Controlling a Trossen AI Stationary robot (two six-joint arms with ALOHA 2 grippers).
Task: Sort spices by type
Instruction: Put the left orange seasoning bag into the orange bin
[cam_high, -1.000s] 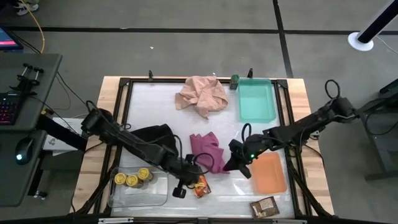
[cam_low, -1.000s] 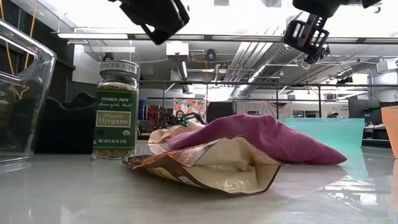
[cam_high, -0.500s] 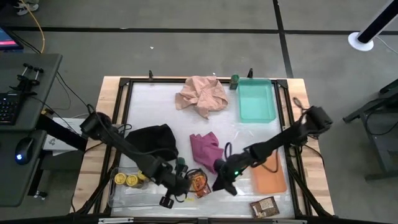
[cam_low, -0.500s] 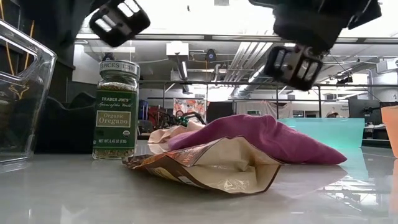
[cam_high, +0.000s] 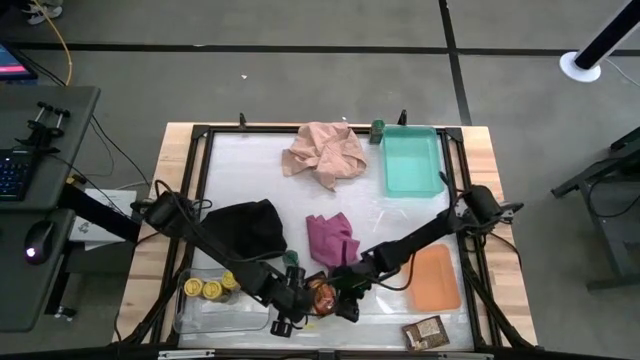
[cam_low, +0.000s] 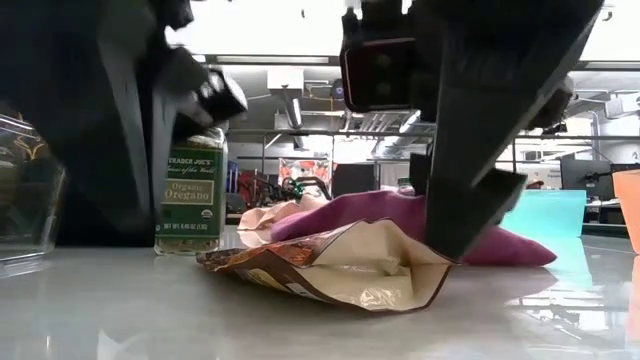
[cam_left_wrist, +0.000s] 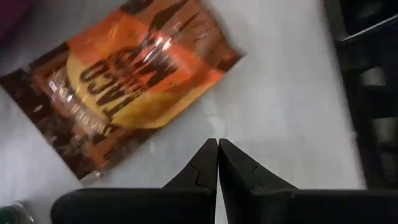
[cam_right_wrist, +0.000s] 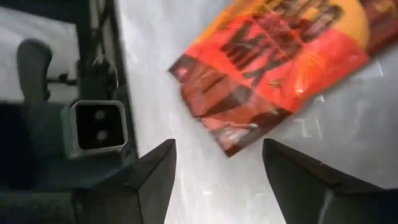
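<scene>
Three yellow-lidded jars (cam_high: 211, 288) are standing close together in the clear tray. One dark-green oregano jar (cam_low: 190, 200) is standing upright on the surface, and another green jar (cam_high: 378, 127) is standing beside the teal tray. An orange-brown taco packet (cam_left_wrist: 127, 86) is lying flat near the front edge. A second brown packet (cam_high: 425, 331) is lying at the front right corner.

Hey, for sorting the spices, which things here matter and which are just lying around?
Belong to the job:
yellow-lidded jars
oregano jar
taco packet
second packet
green jar

Lying about:
pink cloth
magenta cloth
black cloth
</scene>
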